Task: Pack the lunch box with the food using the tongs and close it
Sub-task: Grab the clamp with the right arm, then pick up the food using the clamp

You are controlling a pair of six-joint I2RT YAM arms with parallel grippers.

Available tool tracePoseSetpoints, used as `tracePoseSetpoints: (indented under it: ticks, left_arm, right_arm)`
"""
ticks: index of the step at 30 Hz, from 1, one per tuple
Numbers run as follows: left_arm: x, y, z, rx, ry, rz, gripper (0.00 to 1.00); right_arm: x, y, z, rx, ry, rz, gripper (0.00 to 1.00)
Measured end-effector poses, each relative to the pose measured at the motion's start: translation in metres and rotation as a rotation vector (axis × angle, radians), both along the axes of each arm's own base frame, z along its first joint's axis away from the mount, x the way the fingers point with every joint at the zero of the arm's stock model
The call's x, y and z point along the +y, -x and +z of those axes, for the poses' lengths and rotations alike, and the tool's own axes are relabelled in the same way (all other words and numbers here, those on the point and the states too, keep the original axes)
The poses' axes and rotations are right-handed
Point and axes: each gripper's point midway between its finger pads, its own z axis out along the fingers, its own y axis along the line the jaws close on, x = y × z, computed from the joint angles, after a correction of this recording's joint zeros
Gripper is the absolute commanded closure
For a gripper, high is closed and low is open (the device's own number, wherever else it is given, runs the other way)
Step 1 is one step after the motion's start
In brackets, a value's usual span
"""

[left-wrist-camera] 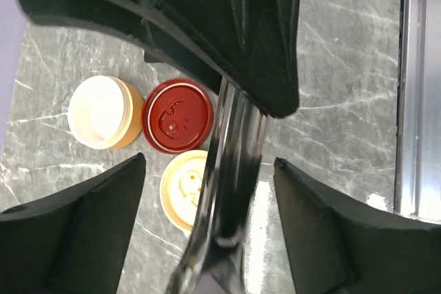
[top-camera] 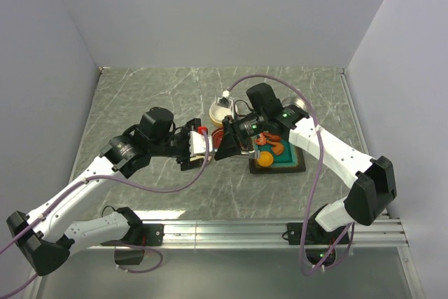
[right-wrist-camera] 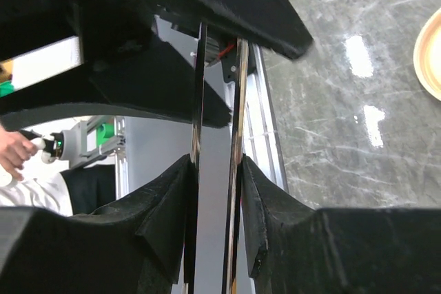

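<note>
While the right fingers point(right-wrist-camera: 165, 225) clamp the slim, shiny silver tongs point(right-wrist-camera: 237, 129), the left fingers point(left-wrist-camera: 89, 232) stand apart around them

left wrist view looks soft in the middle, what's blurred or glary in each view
left wrist: the tongs sit so near the lens that they smear into streaky reflections, while the red lid behind is sharp; right wrist: two white glare spots on the table, and the right tool reads as black without detail; top external: evenly lit, one glare band along the table's near edge.
</note>
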Motion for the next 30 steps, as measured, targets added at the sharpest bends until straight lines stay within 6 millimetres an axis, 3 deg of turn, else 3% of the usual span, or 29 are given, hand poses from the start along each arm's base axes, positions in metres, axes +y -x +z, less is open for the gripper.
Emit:
tracePoseSetpoints:
  ticks: [3, 8, 12, 17, 24, 30]
  left_arm:
    - [0.002, -0.001, 0.005, 0.014, 0.017, 0.026, 0.14]
    - [0.015, -0.013, 0.041, 0.045, 0.137, 0.143, 0.10]
    - [0.033, -0.023, 0.080, 0.072, 0.292, 0.258, 0.08]
    - [0.052, -0.028, 0.109, 0.133, 0.434, 0.363, 0.06]
    - [0.067, -0.033, 0.111, 0.262, 0.522, 0.459, 0.02]
    - [0.070, -0.033, 0.099, 0.358, 0.547, 0.493, 0.00]
  right_arm:
    - [-0.005, -0.006, -0.004, -0.014, 0.017, -0.023, 0.60]
    - [-0.032, -0.031, -0.011, -0.071, 0.069, -0.117, 0.59]
    - [-0.068, -0.052, -0.017, -0.130, 0.140, -0.217, 0.58]
    - [-0.119, -0.068, -0.019, -0.204, 0.242, -0.329, 0.57]
    - [-0.187, -0.066, -0.025, -0.278, 0.410, -0.438, 0.57]
    - [-0.230, -0.052, -0.037, -0.267, 0.536, -0.476, 0.56]
